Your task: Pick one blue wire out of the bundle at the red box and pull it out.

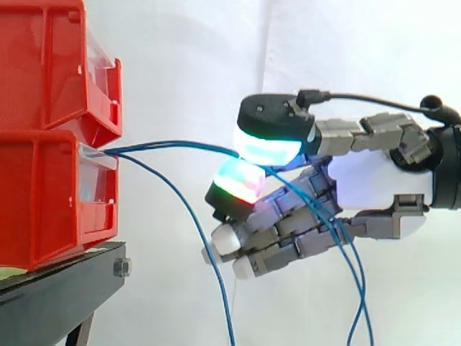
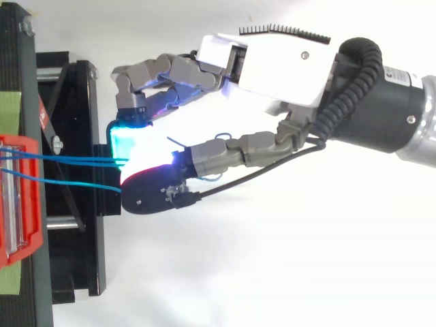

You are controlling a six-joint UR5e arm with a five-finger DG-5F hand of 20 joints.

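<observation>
Several thin blue wires leave the front of the lower red bin and run right to my hand. Two of them pass level between a cyan-glowing pad above and a red-green pad below, which pinch together on them. Behind the pads the wires fall down to the right. A third blue wire sags from the bin straight down, below the hand. From above, the hand reaches left and the wires stretch from the bin to its glowing pads.
A second red bin is stacked on the lower one. Both rest on a black stand at the left, before a white curtain. The hand's other fingers curl below the pinch.
</observation>
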